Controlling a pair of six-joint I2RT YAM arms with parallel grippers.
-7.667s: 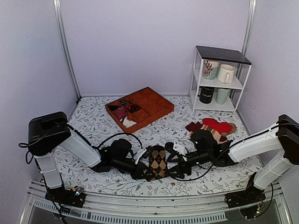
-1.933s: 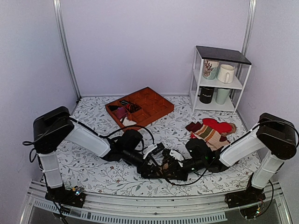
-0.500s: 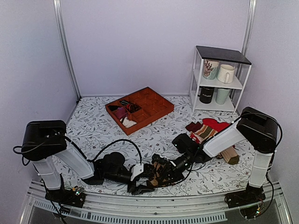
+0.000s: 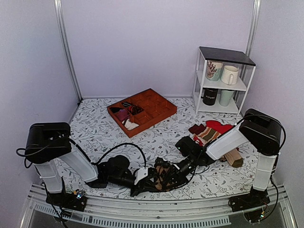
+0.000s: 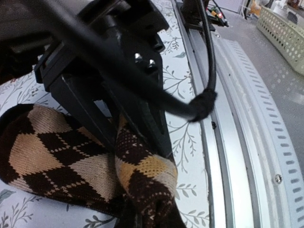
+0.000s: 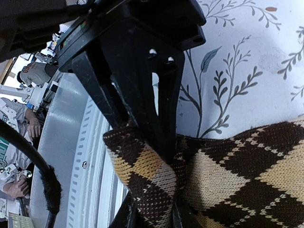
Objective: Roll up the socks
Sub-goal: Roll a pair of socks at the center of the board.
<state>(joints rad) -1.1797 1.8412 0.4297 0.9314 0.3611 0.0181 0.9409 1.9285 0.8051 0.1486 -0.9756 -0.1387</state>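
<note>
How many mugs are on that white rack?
4, all on the white rack: floral mug and white mug on its middle level, black mug and pale green mug below. Others may hide behind.

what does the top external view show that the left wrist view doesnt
Only top external: the orange tray, the mug shelf and the spare sock pile. Only left wrist: the left gripper shut on a fold of the argyle socks, plus a beige basket past the table edge. Both: those socks, the floral cloth and the metal rail.
</note>
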